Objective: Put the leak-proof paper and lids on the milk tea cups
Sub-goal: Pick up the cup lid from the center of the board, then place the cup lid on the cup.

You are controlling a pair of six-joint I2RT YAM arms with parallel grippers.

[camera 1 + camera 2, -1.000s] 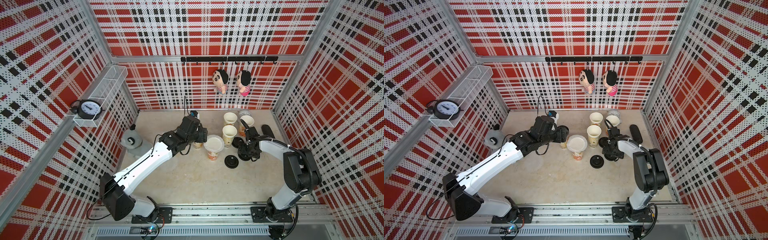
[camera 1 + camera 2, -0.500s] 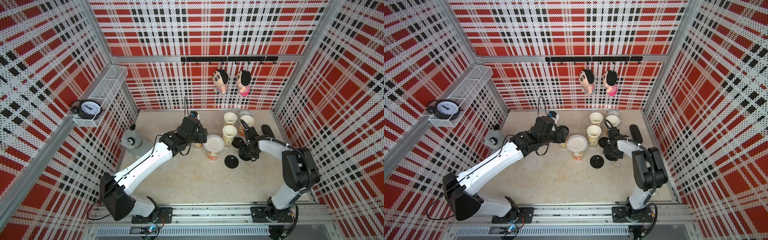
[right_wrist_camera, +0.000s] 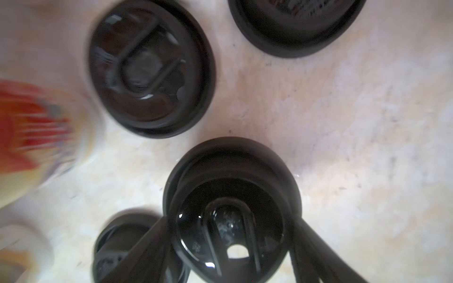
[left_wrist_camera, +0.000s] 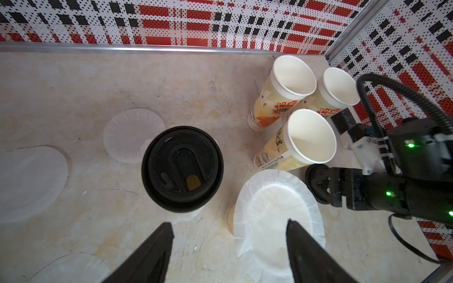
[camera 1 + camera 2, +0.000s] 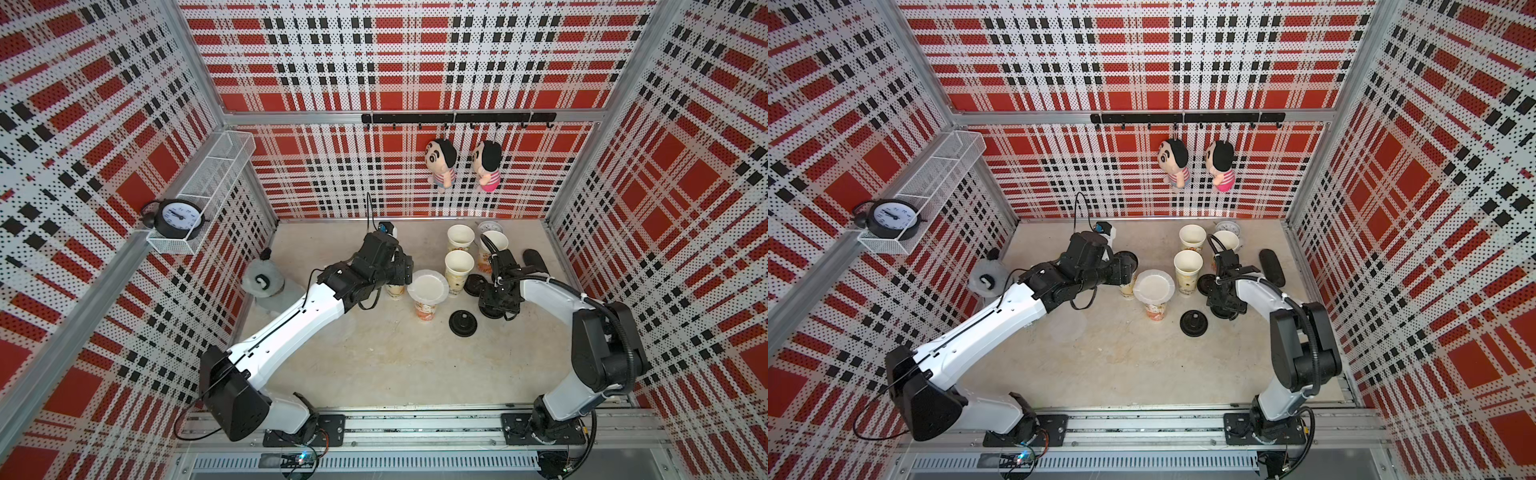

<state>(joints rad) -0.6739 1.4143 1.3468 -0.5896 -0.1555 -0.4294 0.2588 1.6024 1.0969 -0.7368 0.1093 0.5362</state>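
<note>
Three open milk tea cups (image 5: 459,264) (image 4: 311,136) stand close together at the back right. A fourth cup (image 4: 229,215) wears a sheet of leak-proof paper (image 5: 428,286) (image 4: 277,213). Beside it, a fifth cup carries a black lid (image 4: 182,169) over paper. Loose paper sheets (image 4: 133,134) lie flat on the floor. My left gripper (image 5: 405,268) (image 4: 230,245) hangs open and holds nothing, above the floor between the lidded cup and the papered cup. My right gripper (image 5: 498,307) (image 3: 230,232) is low by the cups, its fingers (image 3: 147,247) pressed to both sides of a black lid (image 3: 232,196).
More black lids (image 5: 462,323) (image 3: 149,71) lie on the floor near the right gripper. A small white clock (image 5: 489,227) and a black oblong object (image 5: 536,262) sit at the back right. A grey plush (image 5: 262,282) rests by the left wall.
The right gripper's jaws have come in onto the black lid. The left arm has barely moved.
</note>
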